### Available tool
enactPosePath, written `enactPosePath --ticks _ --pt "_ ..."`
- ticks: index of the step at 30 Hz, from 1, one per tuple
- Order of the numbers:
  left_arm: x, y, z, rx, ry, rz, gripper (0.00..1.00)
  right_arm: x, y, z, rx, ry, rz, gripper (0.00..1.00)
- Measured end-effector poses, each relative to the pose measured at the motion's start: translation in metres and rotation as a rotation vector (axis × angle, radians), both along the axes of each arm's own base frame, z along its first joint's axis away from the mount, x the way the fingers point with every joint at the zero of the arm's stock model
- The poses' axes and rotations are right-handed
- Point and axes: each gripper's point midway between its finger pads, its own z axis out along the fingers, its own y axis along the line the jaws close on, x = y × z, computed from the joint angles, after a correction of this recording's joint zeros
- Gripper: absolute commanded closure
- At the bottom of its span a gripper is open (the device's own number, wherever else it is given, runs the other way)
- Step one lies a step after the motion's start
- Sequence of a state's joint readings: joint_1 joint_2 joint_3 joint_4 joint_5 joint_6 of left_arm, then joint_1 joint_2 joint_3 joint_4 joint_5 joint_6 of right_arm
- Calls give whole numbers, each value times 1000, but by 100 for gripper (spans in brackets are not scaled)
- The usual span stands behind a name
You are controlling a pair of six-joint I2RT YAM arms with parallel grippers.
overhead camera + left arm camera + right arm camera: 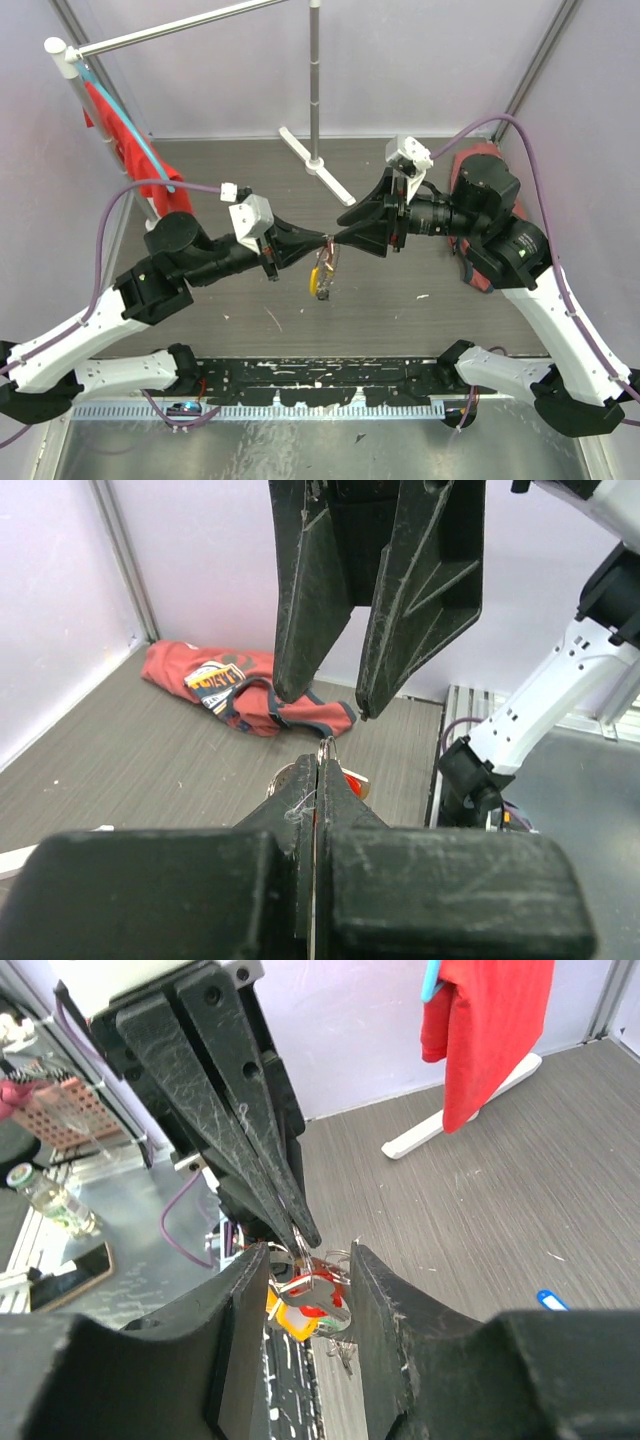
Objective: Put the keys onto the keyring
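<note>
The keyring hangs in mid-air over the middle of the table, its yellow tag at the bottom. My left gripper is shut on the thin ring at its top. In the right wrist view a silver key with a red head hangs with the yellow tag and a bit of green. My right gripper is open, one finger on each side of this cluster, not touching it; it faces the left gripper tip to tip. A small blue object lies on the table; I cannot tell whether it is the blue key.
A white-footed garment stand with red cloth stands at the back. A red printed garment lies on the table behind my right arm. A black strip runs along the near edge between the arm bases.
</note>
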State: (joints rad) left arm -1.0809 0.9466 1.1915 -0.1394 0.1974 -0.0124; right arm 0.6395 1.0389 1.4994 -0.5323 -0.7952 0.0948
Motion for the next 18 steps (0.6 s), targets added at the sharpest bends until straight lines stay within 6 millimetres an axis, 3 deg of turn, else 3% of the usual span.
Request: enactPosePath --ticks 13,18 --pt "20 14 3 -211 40 143 100 24 3 31 153 105 -147 57" --pt "27 27 12 -298 36 202 100 30 10 32 185 166 -148 57"
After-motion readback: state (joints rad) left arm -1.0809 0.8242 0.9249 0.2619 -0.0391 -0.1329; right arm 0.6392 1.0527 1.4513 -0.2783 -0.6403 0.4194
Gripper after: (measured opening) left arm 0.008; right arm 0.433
